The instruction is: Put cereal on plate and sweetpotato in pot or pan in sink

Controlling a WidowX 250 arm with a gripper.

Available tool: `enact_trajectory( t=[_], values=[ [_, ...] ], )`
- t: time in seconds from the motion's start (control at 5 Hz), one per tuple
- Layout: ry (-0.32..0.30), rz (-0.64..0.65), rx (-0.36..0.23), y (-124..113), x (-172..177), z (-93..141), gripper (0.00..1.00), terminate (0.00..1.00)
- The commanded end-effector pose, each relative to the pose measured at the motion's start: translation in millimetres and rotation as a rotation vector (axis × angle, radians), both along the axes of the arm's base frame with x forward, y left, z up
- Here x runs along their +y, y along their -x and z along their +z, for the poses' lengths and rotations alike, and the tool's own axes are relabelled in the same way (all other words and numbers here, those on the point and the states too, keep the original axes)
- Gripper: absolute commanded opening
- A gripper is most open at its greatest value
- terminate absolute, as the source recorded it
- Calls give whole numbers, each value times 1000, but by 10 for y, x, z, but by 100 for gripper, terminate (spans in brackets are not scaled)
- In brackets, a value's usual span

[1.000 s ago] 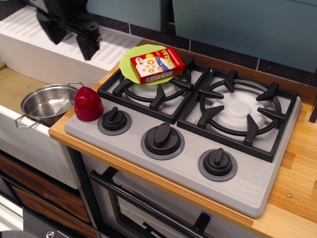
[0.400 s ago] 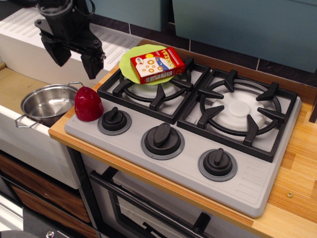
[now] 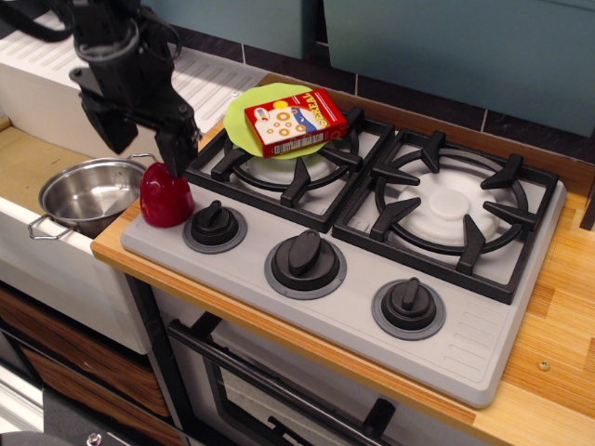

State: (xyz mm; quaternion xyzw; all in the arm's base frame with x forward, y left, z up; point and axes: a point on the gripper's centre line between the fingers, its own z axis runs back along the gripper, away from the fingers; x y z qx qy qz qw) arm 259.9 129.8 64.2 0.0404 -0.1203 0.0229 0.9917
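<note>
One claw [image 3: 147, 147] is in view, black, hanging with its two fingers [image 3: 175, 149] spread apart and pointing down; nothing sits between them. You can see the right-hand finger tip touching or just above the top of the sweetpotato [image 3: 166, 195], which stands upright directly below the claw, at the front left corner of the grey stove top [image 3: 344, 307]. I cannot tell whether tip and toy actually make contact.

Below and to the left of the claw, the pot [image 3: 85, 195] rests in the sink [image 3: 28, 163], its bowl holding nothing, one loop handle toward the front and one toward the sweetpotato; pot rim and toy are just beside each other. Behind the claw runs the ribbed white drainboard [image 3: 218, 79].

To the right of the claw and a little farther back, the cereal [image 3: 296, 121] lies flat on the plate [image 3: 244, 119], and the plate sits on the rear left burner grate [image 3: 288, 172]. Box and plate are well apart from the fingers.

Right of the sweetpotato, near the claw's lower side, three black knobs [image 3: 305, 255] line the stove front, and the wooden bench [image 3: 562, 325] carries the whole stove
</note>
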Motion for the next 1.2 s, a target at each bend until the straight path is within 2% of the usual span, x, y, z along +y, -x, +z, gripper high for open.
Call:
enact_trajectory(
  t=[0.0,0.2,1.0],
  values=[
    [-33,11,-70,-22,-35,15,100,0],
    [-21,-3,-100,-44,-30,-48,100,0],
    [12,-8,-134,-195,-64,-252,100,0]
  ],
)
